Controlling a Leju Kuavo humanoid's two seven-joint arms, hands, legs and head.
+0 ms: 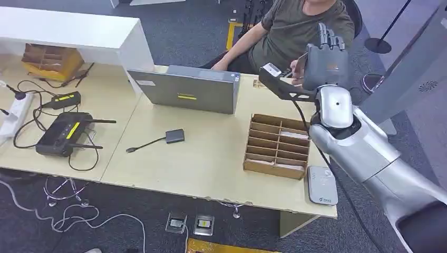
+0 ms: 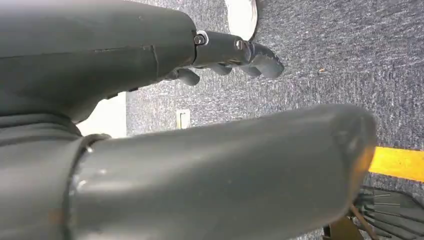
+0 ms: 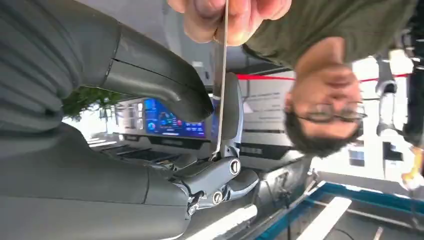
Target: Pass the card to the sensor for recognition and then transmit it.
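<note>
My right hand [image 1: 326, 57] is raised beyond the table's far edge, toward a seated person [image 1: 300, 26]. In the right wrist view the thin white card [image 3: 221, 90] shows edge-on, standing between my thumb [image 3: 165, 90] and my fingers [image 3: 220, 172], which pinch it. The person's fingers [image 3: 227, 17] hold its other end. The grey card sensor [image 1: 322, 185] lies flat on the table's front right corner, below my right forearm. My left hand [image 2: 230, 52] hangs over the carpet, fingers loosely bent, with nothing in it.
A brown compartment box [image 1: 278, 145] sits left of the sensor. An open grey laptop [image 1: 184, 89] lies mid-table, a small adapter [image 1: 174, 136] in front of it. A black router [image 1: 62, 132] and cables are at the left, and a white shelf [image 1: 68, 29] stands behind.
</note>
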